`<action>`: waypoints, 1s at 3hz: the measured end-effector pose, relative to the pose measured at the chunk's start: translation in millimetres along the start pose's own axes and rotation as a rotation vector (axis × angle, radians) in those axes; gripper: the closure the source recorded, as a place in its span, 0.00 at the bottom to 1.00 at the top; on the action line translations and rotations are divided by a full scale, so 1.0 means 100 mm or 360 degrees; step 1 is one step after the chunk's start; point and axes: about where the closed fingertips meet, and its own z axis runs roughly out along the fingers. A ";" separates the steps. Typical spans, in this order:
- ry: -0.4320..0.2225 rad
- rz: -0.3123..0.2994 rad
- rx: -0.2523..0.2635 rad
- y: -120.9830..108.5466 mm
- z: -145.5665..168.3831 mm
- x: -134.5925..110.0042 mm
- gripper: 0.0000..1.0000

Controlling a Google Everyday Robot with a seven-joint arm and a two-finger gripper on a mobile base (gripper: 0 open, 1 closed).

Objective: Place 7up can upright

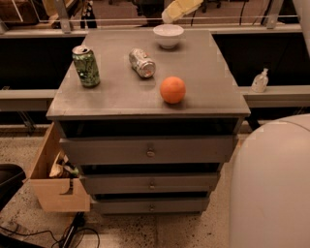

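Observation:
The 7up can (142,63) is a small silvery can lying on its side on the grey cabinet top (121,94), left of centre toward the back. My gripper (178,9) shows as a pale yellow shape at the top edge, above and behind the white bowl (168,35). It is well above and behind-right of the can, apart from it, and holds nothing that I can see.
A green patterned can (86,66) stands upright at the left. An orange ball (173,89) sits right of the 7up can. My white arm body (271,184) fills the lower right. A cardboard box (51,179) stands on the floor at left. A small bottle (260,81) sits on the right ledge.

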 end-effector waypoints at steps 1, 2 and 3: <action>-0.0006 0.0017 0.0007 -0.01 0.00 0.00 0.00; -0.0082 0.0248 0.0105 -0.18 0.02 -0.01 0.00; -0.0122 0.0466 0.0285 -0.37 0.17 -0.05 0.00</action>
